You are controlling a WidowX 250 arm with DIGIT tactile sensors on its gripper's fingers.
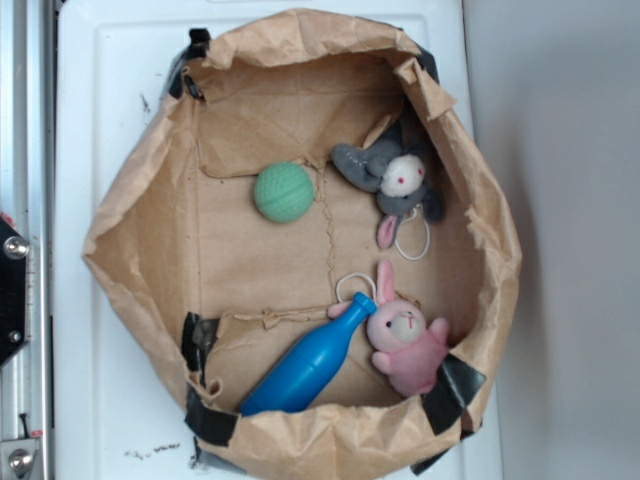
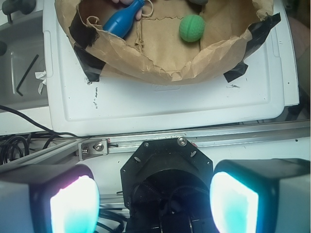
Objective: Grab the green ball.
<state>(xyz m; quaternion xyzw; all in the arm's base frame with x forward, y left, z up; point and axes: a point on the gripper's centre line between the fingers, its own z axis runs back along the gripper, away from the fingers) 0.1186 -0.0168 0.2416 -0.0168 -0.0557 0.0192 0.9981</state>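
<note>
In the wrist view the gripper (image 2: 154,201) is seen nearest, with its two fingers (image 2: 73,204) spread wide apart and nothing held between them. The pads glow with a pale cast. The fingers are positioned outside the paper bag (image 2: 160,65), on the near side of its rim, above a metal rail (image 2: 194,136) and the edge of the white worktop (image 2: 170,104). They are well apart from everything inside the bag.

Beyond the rim, the green ball (image 2: 191,28) is found resting on the bag's flat brown floor, free of contact with any other item. In the exterior view the ball (image 1: 284,192) lies in the upper middle of the bag floor, with bare paper around it. No arm or finger is seen inside the bag in that view.

Further from the ball, a blue bottle (image 1: 310,360) lies on its side towards the bag's lower edge, with a pink bunny (image 1: 408,340) touching or just beside its neck. A grey bunny (image 1: 395,178) lies near the ball, to its right in the exterior view, apart from it.

Progress is judged as at the outset. No approach into the bag has been made and no grasp is in place. Remaining: the fingers are to be carried over the rim, lowered around the ball, closed on it and raised. The ball's isolated position is judged favourable; rolling on contact is the likely risk.
</note>
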